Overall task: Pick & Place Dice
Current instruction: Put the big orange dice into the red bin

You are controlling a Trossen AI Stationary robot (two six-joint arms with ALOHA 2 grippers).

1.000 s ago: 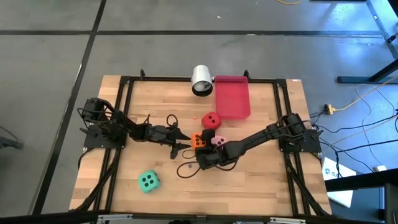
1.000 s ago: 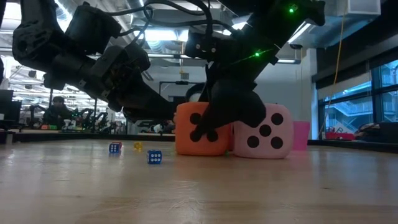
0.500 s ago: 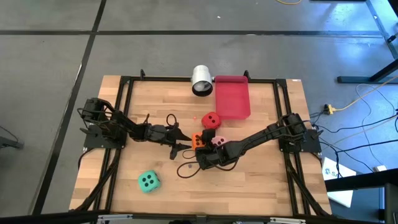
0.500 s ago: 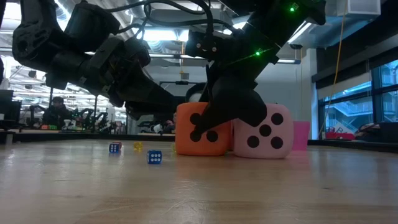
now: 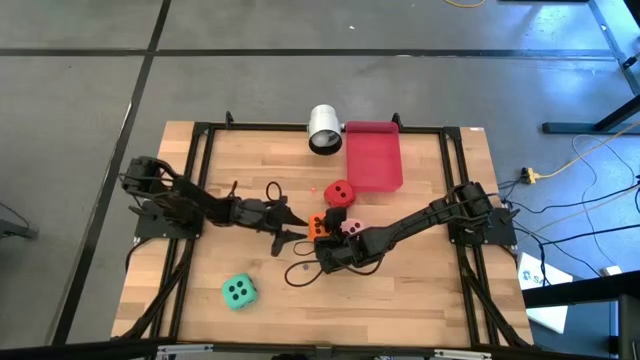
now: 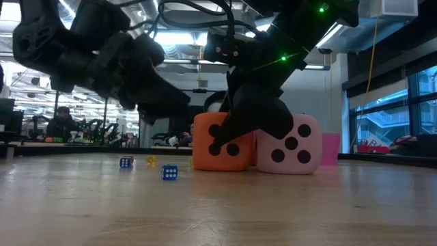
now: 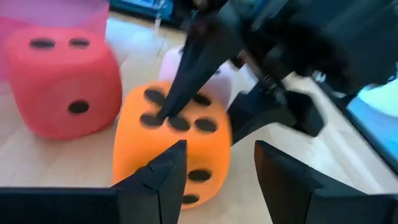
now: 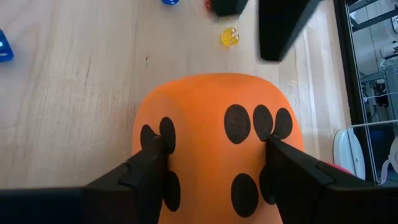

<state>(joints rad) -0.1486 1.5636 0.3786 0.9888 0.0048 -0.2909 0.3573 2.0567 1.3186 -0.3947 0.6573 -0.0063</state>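
The orange die [image 5: 317,226] sits on the table mid-way across, touching the pink die [image 5: 351,227] on its right. The red die [image 5: 340,192] stands a little farther back and the green die [image 5: 239,291] sits alone near the front left. My right gripper [image 8: 212,146] reaches in from the right and is closing on the orange die [image 8: 211,143]. My left gripper [image 7: 214,171] hovers open just left of the orange die [image 7: 177,140], with nothing between its fingers. My right gripper is still part open, with its two fingers at the orange die. The fingers [image 8: 149,165] slant down at it from the table's near right. The die stands with its bottom [image 6: 218,167] on the table, against the pink die [image 6: 290,147].
A white cup [image 5: 324,130] lies at the far edge beside a flat red tray [image 5: 373,155]. Tiny blue dice [image 6: 169,173] and a yellow one [image 6: 151,160] lie on the wood left of the orange die. Black frame rails [image 5: 200,200] run along the table's sides.
My left gripper has risen a little above the table, staying open beside the orange die. The dice have stayed where they were.
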